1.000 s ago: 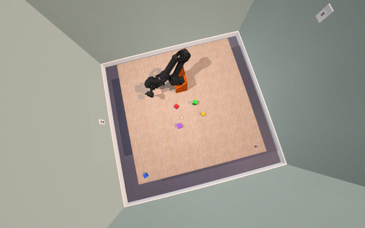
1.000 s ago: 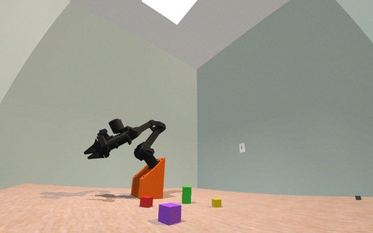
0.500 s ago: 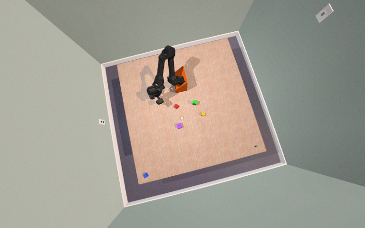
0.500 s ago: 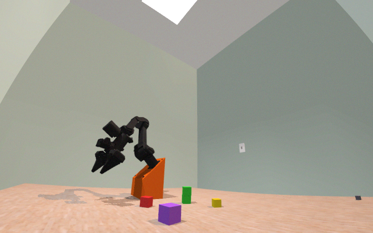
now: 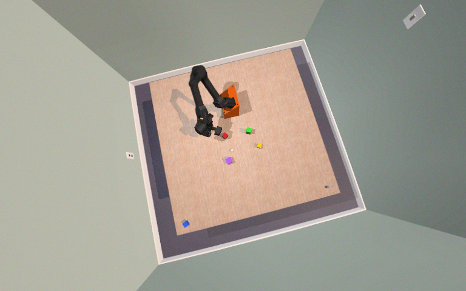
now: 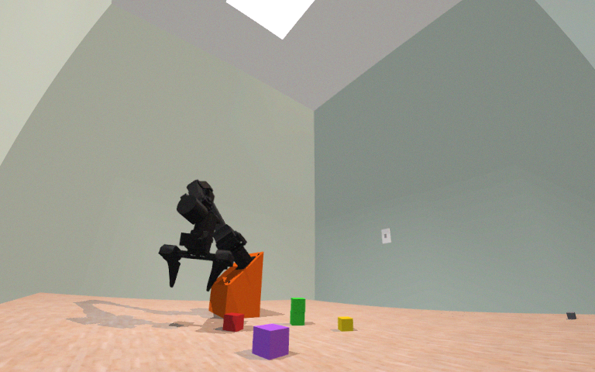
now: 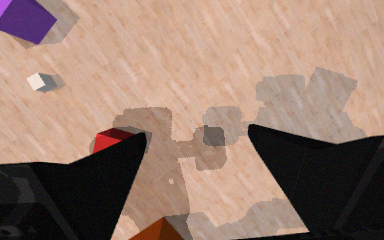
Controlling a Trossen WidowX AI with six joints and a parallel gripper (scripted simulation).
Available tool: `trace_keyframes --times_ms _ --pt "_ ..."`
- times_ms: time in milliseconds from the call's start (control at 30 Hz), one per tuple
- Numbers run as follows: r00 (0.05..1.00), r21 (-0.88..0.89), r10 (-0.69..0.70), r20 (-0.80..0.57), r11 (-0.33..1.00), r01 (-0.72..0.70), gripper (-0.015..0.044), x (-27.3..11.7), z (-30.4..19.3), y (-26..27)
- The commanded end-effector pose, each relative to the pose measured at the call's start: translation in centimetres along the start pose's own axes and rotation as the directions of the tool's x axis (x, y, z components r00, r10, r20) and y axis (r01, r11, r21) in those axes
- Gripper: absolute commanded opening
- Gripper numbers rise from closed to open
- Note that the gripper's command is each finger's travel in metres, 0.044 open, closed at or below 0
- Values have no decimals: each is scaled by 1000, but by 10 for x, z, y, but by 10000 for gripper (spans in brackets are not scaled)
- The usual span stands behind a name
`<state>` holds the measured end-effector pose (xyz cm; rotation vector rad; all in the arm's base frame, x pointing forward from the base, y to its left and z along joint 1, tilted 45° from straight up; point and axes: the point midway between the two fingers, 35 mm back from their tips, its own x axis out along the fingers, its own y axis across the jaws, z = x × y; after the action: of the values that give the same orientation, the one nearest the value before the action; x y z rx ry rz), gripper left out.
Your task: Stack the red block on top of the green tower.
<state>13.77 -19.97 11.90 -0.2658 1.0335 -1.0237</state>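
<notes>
The red block (image 6: 232, 322) is sitting flat on the desk (image 6: 438, 346), a small plain cube, upright, just in front of the orange stand (image 6: 239, 289). The green tower (image 6: 297, 311), two cubes high, is standing upright to its right, apart from it. The gripper (image 6: 193, 273) is hanging above the desk left of the red block, jaws spread wide and gripping nothing. The wrist view is showing the red block (image 7: 107, 141) half hidden behind one finger; the top view alone is showing a blue block (image 5: 185, 224) in a far corner.
</notes>
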Motion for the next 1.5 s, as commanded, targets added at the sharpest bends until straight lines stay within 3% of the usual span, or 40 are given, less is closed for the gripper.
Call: trace_keyframes --times_ms 0,300,667,933,1233,1467 --pt "998 -180 38 -47 983 -46 440 0 -1 20" --pt "984 -587 82 -155 794 -159 440 -6 -6 68" --pt "974 -902 34 -226 369 -222 440 -21 -17 114" --pt "973 -905 33 -227 361 -223 440 -17 -18 115" --pt "974 -906 31 -226 361 -222 440 26 -28 116" --pt "974 -906 30 -226 361 -221 440 31 -29 114"
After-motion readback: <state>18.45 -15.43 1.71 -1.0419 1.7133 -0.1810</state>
